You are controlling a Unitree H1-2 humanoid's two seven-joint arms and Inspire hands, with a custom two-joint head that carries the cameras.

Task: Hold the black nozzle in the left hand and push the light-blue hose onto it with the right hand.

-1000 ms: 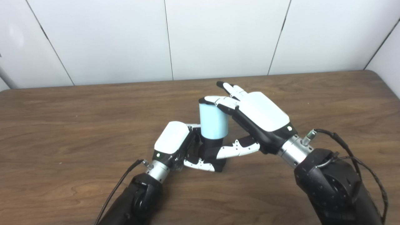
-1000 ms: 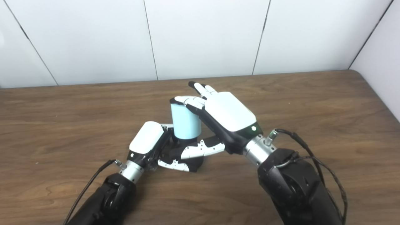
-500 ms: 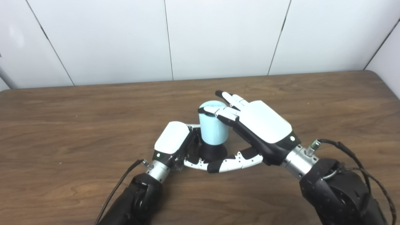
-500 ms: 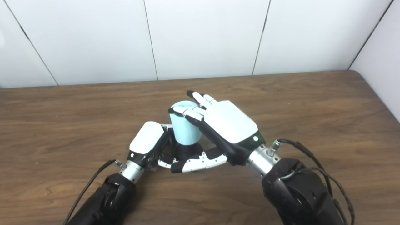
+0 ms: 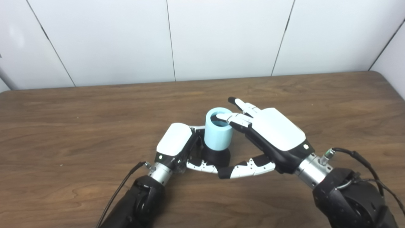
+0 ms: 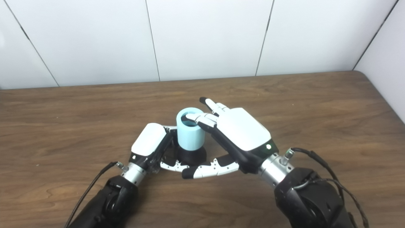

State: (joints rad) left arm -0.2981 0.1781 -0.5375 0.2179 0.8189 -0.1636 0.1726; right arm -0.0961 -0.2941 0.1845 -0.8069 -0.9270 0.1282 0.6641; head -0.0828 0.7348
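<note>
Standing upright near the middle of the table (image 5: 63, 126), the hose (image 5: 218, 134) sat on the nozzle (image 5: 216, 156), its open end up. Your left hand (image 5: 177, 142) was wrapped around the nozzle from the left, fingers closed on its base. Your right hand (image 5: 269, 133) was spread beside the hose on the right, one fingertip (image 5: 221, 116) over the rim, thumb low at the nozzle's near side, gripping nothing.
</note>
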